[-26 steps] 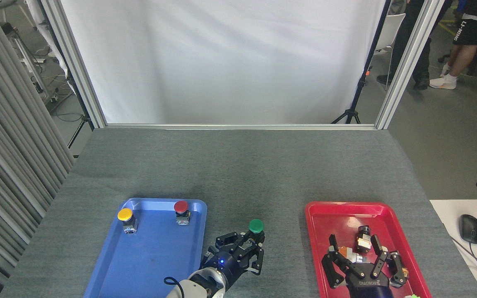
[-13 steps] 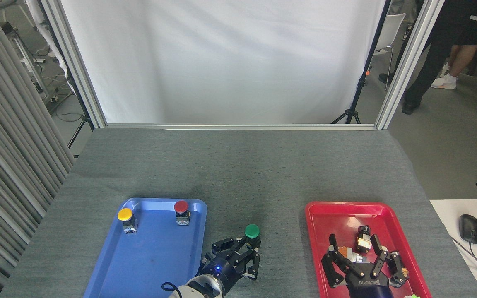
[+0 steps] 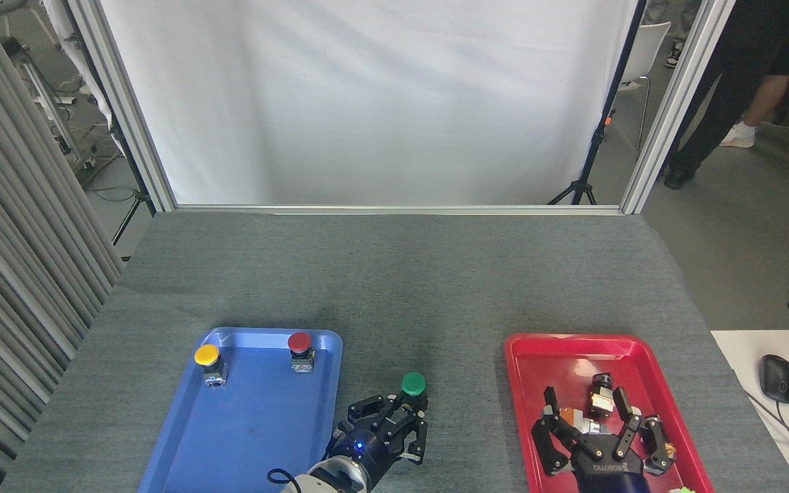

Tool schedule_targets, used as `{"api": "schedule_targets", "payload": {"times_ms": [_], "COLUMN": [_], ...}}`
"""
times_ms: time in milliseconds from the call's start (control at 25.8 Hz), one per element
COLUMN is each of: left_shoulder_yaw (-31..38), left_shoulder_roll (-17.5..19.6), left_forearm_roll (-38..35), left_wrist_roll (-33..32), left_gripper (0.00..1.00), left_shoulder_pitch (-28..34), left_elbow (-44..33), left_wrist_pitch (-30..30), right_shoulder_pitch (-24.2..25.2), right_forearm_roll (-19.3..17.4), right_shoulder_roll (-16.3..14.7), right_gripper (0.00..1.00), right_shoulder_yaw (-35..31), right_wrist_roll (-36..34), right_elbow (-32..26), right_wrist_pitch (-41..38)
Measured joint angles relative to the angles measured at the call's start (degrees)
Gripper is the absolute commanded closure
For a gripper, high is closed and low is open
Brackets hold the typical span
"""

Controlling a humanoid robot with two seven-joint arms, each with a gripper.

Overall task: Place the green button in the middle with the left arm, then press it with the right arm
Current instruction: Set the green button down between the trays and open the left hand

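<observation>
The green button [image 3: 413, 383] has a round green cap and stands upright over the grey table, in the gap between the two trays. My left gripper [image 3: 405, 411] comes in from the bottom edge with its blue light on. Its black fingers [image 3: 367, 405] are closed around the button's body just under the cap. The body itself is mostly hidden by them. The bare middle [image 3: 422, 308] of the table lies just beyond the button. My right gripper [image 3: 596, 428] hangs over the red tray [image 3: 521, 356] with fingers spread, holding nothing.
The blue tray [image 3: 264, 424] at the left holds a yellow-capped button [image 3: 206, 355] and a red-capped button [image 3: 299, 341]. Small parts [image 3: 600, 394] lie in the red tray. A mouse [image 3: 778, 378] sits on a white desk at the right. A person's legs [image 3: 737, 82] show at the back right.
My left gripper and the green button have shifted slightly left and towards me, lower in view. The right gripper has stayed still. The person at the back right has walked.
</observation>
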Motion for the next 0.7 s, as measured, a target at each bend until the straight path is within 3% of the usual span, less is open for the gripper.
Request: {"api": "schedule_targets", "payload": {"times_ms": [155, 194, 504, 697], "left_shoulder_yaw": [-0.05, -0.06, -0.44, -0.34], "left_shoulder_roll": [-0.09, -0.1, 0.2, 1.67], "left_forearm_roll": [0.28, 0.3, 0.14, 0.05], "left_wrist_roll": [0.39, 0.46, 0.62, 0.57], "left_gripper": [0.06, 0.0, 0.0, 0.01], "left_shoulder_pitch": [0.0, 0.0, 0.46, 3.91], "left_elbow": [0.58, 0.67, -1.01, -8.13], "left_wrist_pitch": [0.56, 0.59, -0.55, -0.41], "right_shoulder_pitch": [0.0, 0.0, 0.0, 0.0], "right_forearm_roll": [0.0, 0.0, 0.0, 0.0], "right_shoulder_roll": [-0.01, -0.01, -0.01, -0.01], "right_gripper": [0.0, 0.0, 0.0, 0.0], "right_shoulder_yaw": [0.01, 0.01, 0.07, 0.09], "right_wrist_roll": [-0.01, -0.01, -0.01, -0.01], "right_elbow": [0.0, 0.0, 0.0, 0.0], "right_wrist_pitch": [0.0, 0.0, 0.0, 0.0]}}
